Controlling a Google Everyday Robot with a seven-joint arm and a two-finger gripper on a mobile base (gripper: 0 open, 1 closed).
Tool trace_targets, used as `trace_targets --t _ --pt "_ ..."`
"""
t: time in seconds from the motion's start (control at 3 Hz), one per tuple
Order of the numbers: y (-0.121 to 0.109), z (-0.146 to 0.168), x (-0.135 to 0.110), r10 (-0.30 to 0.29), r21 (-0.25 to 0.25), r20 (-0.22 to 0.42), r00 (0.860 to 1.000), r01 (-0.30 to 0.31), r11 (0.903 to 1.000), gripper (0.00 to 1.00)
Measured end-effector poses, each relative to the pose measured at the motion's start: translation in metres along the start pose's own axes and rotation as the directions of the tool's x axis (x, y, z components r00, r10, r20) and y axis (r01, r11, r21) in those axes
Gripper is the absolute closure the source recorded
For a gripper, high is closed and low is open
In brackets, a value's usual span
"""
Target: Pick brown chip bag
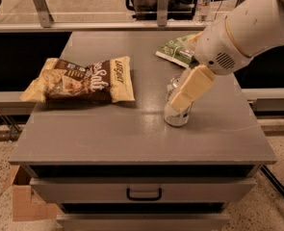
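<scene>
The brown chip bag (83, 79) lies flat on the left part of the grey table (132, 134). It has a dark brown middle, pale cream ends and white "Salt" lettering. My gripper (179, 104) hangs from the white arm coming in from the upper right. It points down and left over the middle right of the table, well to the right of the bag and apart from it. It holds nothing that I can see.
A silver drink can (176, 115) stands right behind the gripper, partly hidden by it. A green-and-white bag (176, 52) lies at the back right, partly under the arm. A drawer handle (144, 194) is at the front. A cardboard box (23, 201) sits on the floor at left.
</scene>
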State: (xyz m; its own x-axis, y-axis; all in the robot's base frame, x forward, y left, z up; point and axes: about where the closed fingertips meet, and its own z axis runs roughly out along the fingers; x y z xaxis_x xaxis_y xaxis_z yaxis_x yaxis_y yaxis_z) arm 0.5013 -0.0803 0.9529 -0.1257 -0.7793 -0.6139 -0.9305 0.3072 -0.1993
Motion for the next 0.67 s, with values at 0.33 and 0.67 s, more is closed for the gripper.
trace_targets --t 0.33,0.67 --pt "0.005 0.006 -0.006 0.018 0.013 0.004 1.000 -0.018 0.9998 0.00" --pt "0.008 0.031 -0.029 -0.004 -0.012 0.045 0.999 0.005 0.9999 0.00"
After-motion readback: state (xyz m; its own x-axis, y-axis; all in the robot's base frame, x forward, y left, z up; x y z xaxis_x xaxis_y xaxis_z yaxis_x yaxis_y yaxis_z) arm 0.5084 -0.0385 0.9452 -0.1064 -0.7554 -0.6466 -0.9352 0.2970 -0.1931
